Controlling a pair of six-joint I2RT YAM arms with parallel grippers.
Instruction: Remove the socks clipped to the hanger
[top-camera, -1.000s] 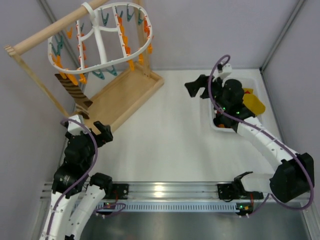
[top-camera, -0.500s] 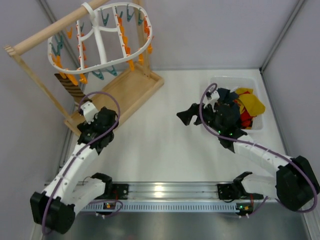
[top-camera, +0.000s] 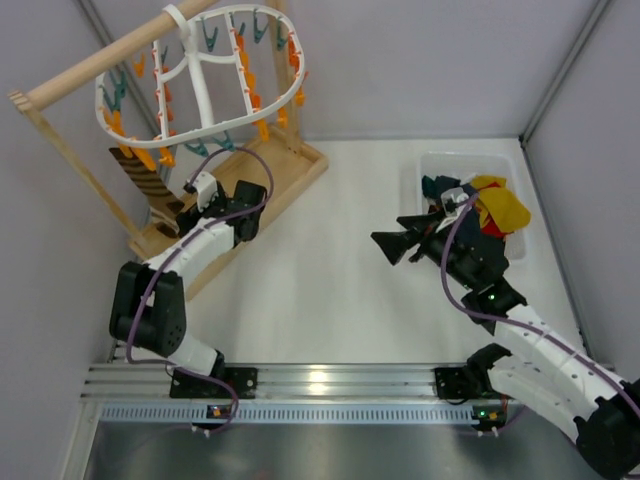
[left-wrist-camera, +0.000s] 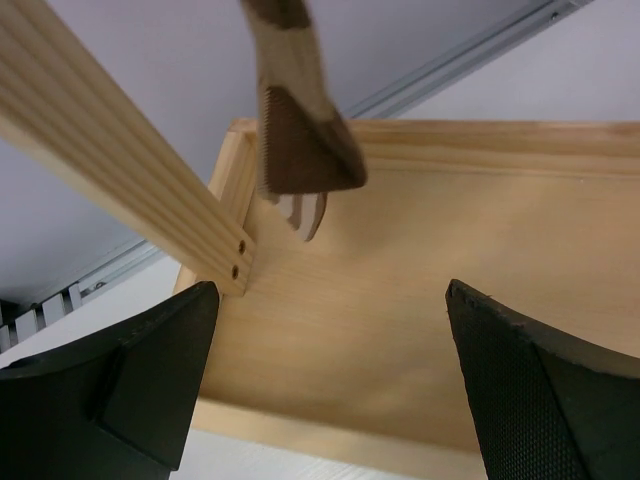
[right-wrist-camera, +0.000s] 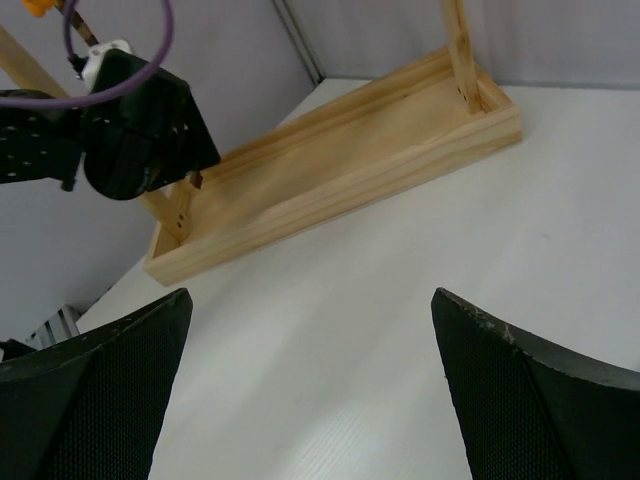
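Note:
The white oval hanger (top-camera: 200, 85) with orange and teal clips hangs from the wooden rod at the back left. One brown-and-cream striped sock (top-camera: 150, 185) is clipped to its near left side and dangles over the stand's base; its toe (left-wrist-camera: 300, 130) shows in the left wrist view. My left gripper (top-camera: 195, 215) (left-wrist-camera: 330, 390) is open just over the wooden base, below and short of that sock. My right gripper (top-camera: 395, 243) (right-wrist-camera: 310, 400) is open and empty above the white table, left of the bin. Yellow, red and dark socks (top-camera: 490, 210) lie in the bin.
The wooden stand's tray-like base (top-camera: 250, 190) (left-wrist-camera: 450, 260) and its slanted post (left-wrist-camera: 110, 150) are close around my left gripper. A white bin (top-camera: 470, 158) stands at the back right. Grey walls close in the sides and back.
My left arm has swung forward to the stand's base, under the striped sock. My right arm has pulled back from the bin toward the table's middle. Both grippers stayed open.

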